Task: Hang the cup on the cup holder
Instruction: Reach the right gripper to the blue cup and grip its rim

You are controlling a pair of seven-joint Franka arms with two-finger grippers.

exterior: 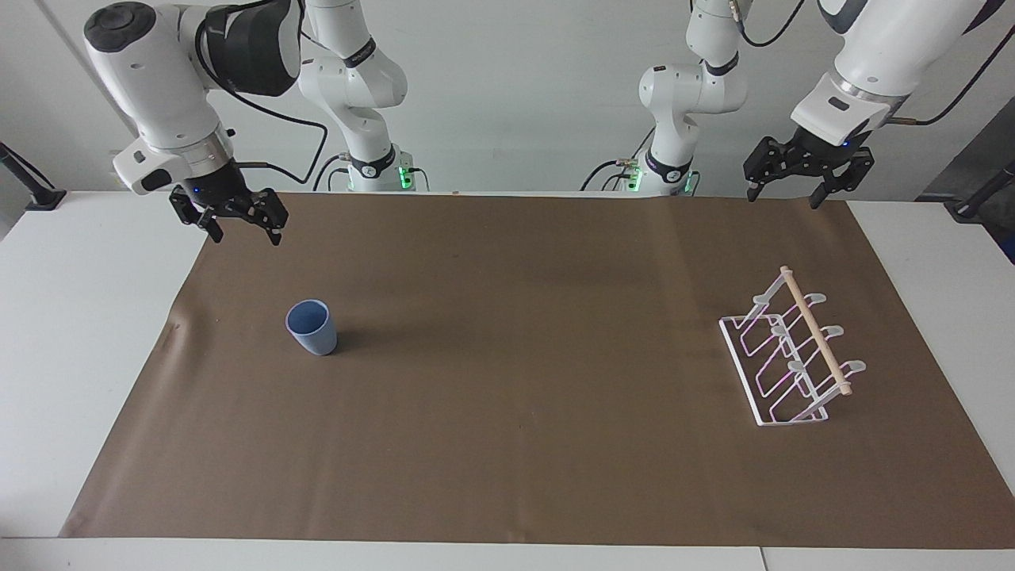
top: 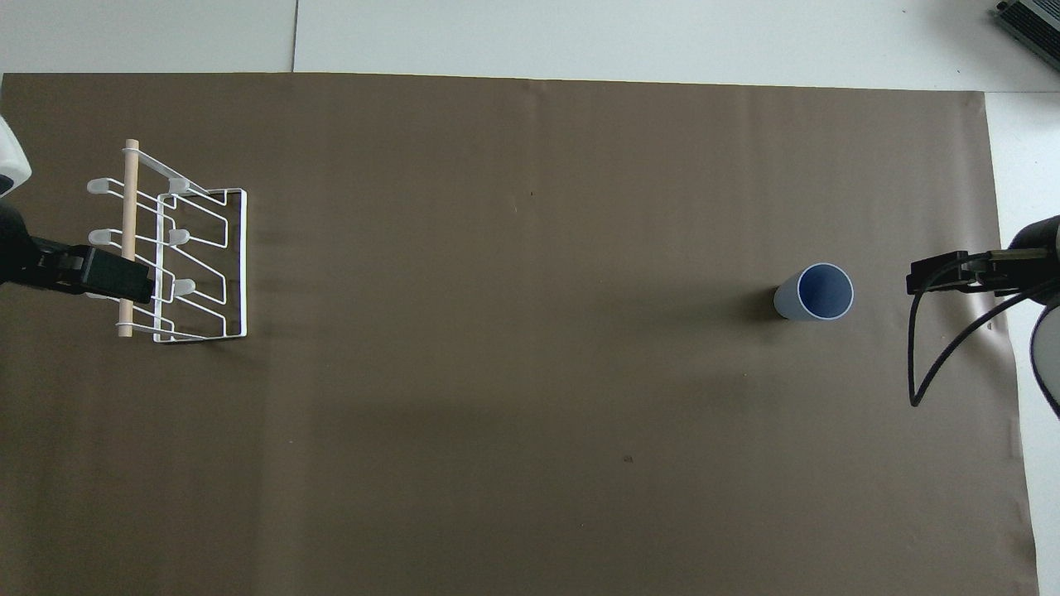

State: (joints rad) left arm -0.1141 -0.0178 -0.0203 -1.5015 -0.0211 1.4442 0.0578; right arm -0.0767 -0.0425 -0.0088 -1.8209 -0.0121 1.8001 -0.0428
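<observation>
Bright, even light; sharp focus; soft shadows

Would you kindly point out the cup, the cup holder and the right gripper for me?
cup [exterior: 312, 327]: facing view, on its outer wall.
cup holder [exterior: 813, 331]: facing view, on its wooden rod.
right gripper [exterior: 242, 230]: facing view, midway between its open fingertips.
</observation>
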